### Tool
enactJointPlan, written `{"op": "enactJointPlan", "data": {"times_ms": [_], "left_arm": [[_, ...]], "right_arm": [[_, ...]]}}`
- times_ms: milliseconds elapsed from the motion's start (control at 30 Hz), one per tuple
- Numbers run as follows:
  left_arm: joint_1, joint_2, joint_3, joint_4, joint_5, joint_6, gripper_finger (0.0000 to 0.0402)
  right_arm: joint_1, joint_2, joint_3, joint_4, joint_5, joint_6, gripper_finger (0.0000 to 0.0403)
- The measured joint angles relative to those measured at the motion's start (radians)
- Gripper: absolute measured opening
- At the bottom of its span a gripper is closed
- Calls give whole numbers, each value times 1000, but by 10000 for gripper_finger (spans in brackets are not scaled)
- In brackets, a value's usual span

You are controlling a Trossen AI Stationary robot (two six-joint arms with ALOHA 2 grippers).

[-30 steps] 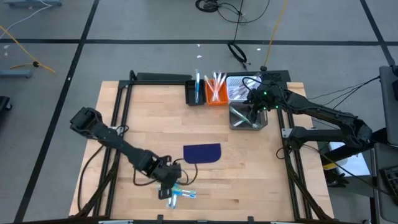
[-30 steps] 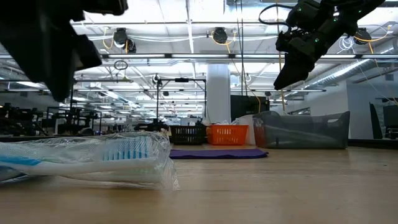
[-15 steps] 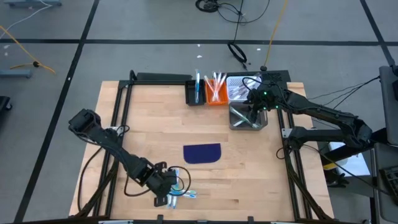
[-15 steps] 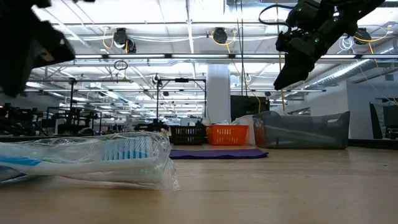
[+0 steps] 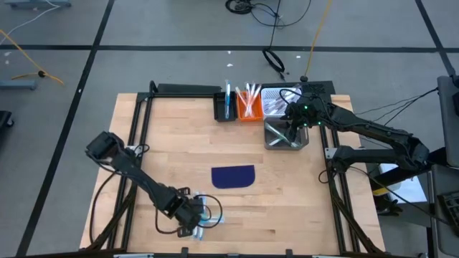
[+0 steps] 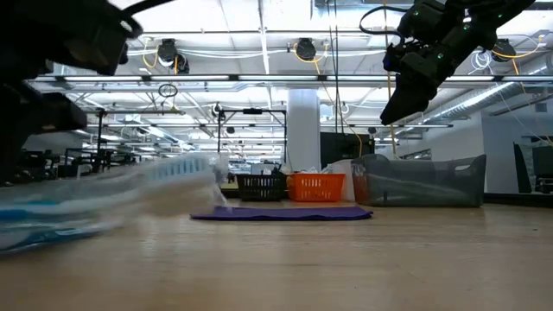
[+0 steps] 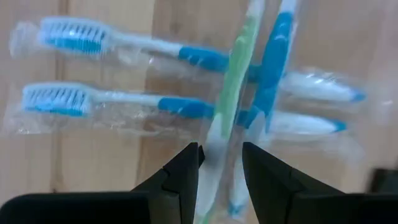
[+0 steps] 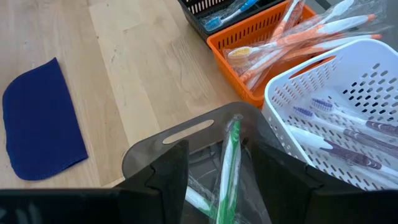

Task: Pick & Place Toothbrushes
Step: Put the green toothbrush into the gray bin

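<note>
Wooden table (image 5: 165, 136) seen from above, two dark arms working at opposite ends. Near the table's near edge, left of centre: left tool (image 5: 193, 222) low over a small cluster of wrapped toothbrushes (image 5: 208, 217). From the left wrist: fingers (image 7: 186, 171) parted, a green wrapped toothbrush (image 7: 231, 99) and a blue wrapped one (image 7: 273, 68) running up from the gap between them, crossing over two more blue-and-white wrapped toothbrushes (image 7: 124, 106) lying side by side on the wood; cannot tell whether the fingers actually pinch the green and blue pair. Dark blue mat (image 5: 233, 175) flat near the table's centre, well apart from that cluster. Along the far edge, a row of small bins: black bin (image 5: 226, 107) with blue toothbrushes, orange bin (image 5: 249, 109) with orange-pink ones, white perforated basket (image 8: 348, 81) with more, and a grey translucent bin (image 5: 285, 136) just in front of the white basket. Right tool (image 5: 295, 123) over the grey bin, fingers (image 8: 168, 168) parted, a green wrapped toothbrush (image 8: 229, 163) visible between them. Low view: wrapped toothbrushes blurred at the left, bins and mat in a line farther back.
</note>
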Motion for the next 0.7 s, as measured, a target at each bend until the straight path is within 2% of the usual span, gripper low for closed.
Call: {"op": "enactJointPlan", "data": {"times_ms": [333,433,567,700], "left_arm": [[8,36,1,-49,-9,26,117],[13,20,0,-58,-5,26,88],[24,-8,0,-60,-3,25,19],[32,-36,0,-59,-5,15,16]], "right_arm": [[0,0,0,3,0,0,164],[0,0,0,3,0,0,163],[0,0,0,3,0,0,163],[0,0,0,3,0,0,164]]}}
